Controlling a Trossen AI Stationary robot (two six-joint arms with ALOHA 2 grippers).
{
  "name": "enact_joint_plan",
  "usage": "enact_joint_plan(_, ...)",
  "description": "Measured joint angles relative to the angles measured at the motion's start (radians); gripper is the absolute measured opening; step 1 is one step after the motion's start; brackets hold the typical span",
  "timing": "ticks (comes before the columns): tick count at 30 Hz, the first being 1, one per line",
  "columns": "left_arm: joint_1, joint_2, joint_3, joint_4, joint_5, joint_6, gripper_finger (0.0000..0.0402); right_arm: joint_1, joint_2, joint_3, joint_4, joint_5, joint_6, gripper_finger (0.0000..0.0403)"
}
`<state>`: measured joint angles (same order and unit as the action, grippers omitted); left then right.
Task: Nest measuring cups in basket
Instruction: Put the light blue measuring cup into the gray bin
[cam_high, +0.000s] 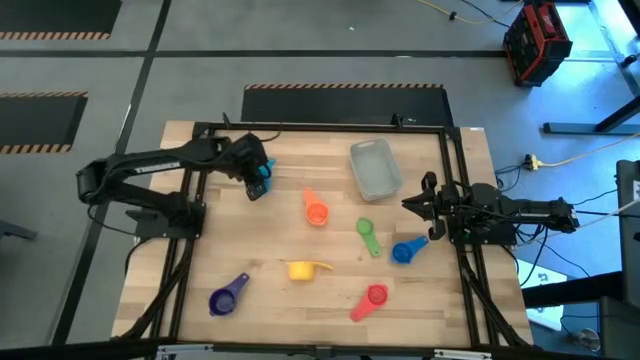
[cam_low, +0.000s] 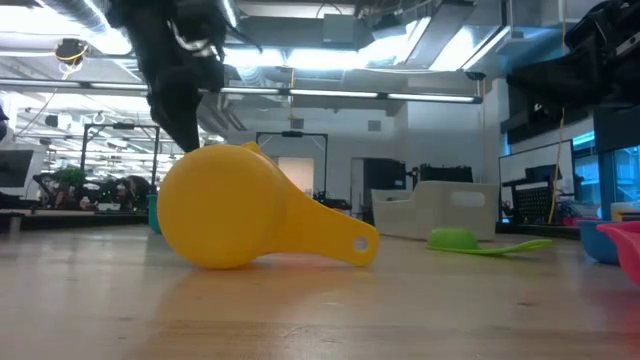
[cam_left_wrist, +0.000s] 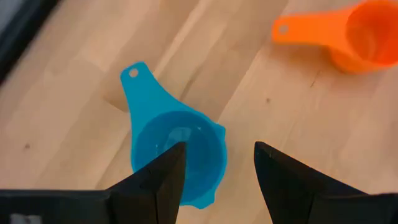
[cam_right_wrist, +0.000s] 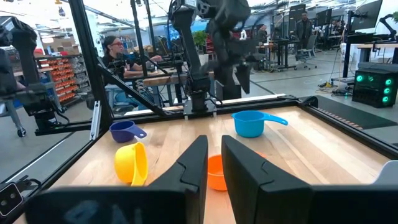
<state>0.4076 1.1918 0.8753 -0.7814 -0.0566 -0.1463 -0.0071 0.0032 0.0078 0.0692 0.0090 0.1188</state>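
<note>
Hovering over the light blue measuring cup (cam_left_wrist: 177, 146), your left gripper (cam_left_wrist: 217, 168) has its jaws partly open and empty, one finger over the bowl's interior and the other just outside the rim nearest the orange measuring cup (cam_left_wrist: 367, 37). The light blue cup sits upright on the wooden table (cam_high: 260, 250) near the left rear corner, its flat handle pointing away from the gripper. To do this grasp well, you should lower until the fingers straddle the bowl wall, then close on that wall rather than on the handle, so the cup hangs level for carrying. The basket (cam_high: 375, 168) stands well apart, toward the rear right of the table, with nothing visible inside it, so the nesting is judged barely begun. The green cup (cam_high: 367, 235), dark blue cup (cam_high: 406, 249), yellow cup (cam_high: 303, 268), purple cup (cam_high: 227, 296) and red cup (cam_high: 372, 299) lie scattered across the front half. Your right gripper (cam_high: 425, 205) waits at the right edge of the table beside the basket, its fingers nearly closed with nothing between them. Keep it clear of the basket while the left arm carries.
</note>
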Motion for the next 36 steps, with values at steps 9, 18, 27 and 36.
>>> enact_joint_plan(9,0.000,0.185,0.000,0.004,-0.003,0.000,0.0183,0.000,0.000,0.000,0.000,0.000,0.000,0.0053)
enact_joint_plan(18,0.000,0.314,0.000,0.012,-0.004,0.000,0.0183,0.000,0.000,0.000,0.000,-0.001,0.000,0.0053)
enact_joint_plan(27,0.000,0.342,0.000,0.018,-0.008,0.000,0.0165,0.000,0.000,0.000,0.000,-0.001,0.000,0.0053)
enact_joint_plan(36,0.000,0.342,0.000,0.018,-0.009,0.000,0.0106,0.000,0.000,0.000,0.000,-0.002,0.004,0.0053)
